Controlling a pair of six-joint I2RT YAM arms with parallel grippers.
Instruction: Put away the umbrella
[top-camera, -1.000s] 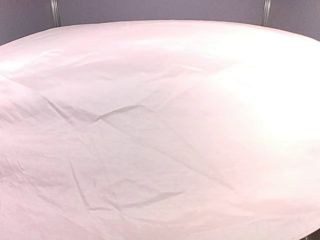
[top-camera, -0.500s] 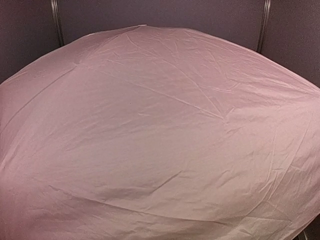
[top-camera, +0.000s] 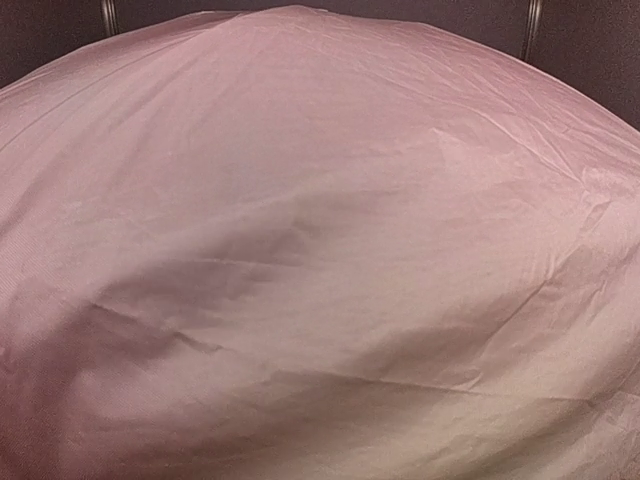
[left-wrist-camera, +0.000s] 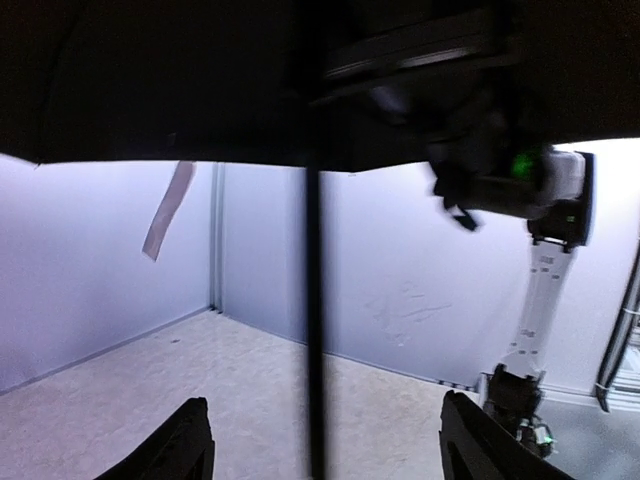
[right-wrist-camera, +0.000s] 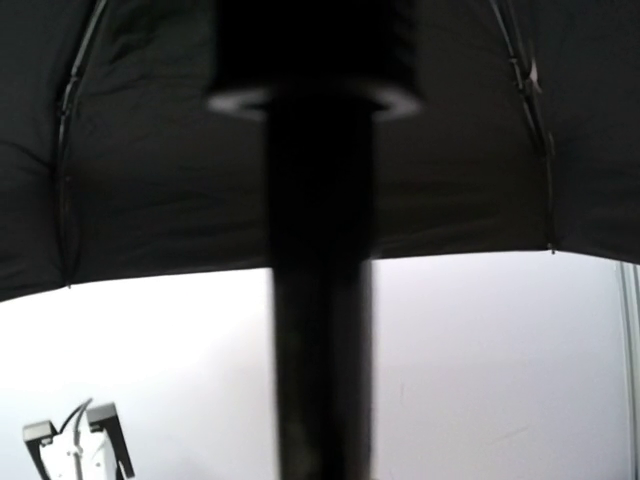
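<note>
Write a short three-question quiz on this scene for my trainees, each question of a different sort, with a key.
1. True or false: the pale pink fabric umbrella is folded shut.
2. Multiple choice: how does the left end effector stand relative to the thin black shaft?
A. open, fingers on either side and clear of it
B. clamped on it
C. shut, well away from it
3. Fill the gap: seen from below, the umbrella's inner lining is ____ in colour.

Key
1. False: its canopy is spread and fills the top view.
2. A
3. black
</note>
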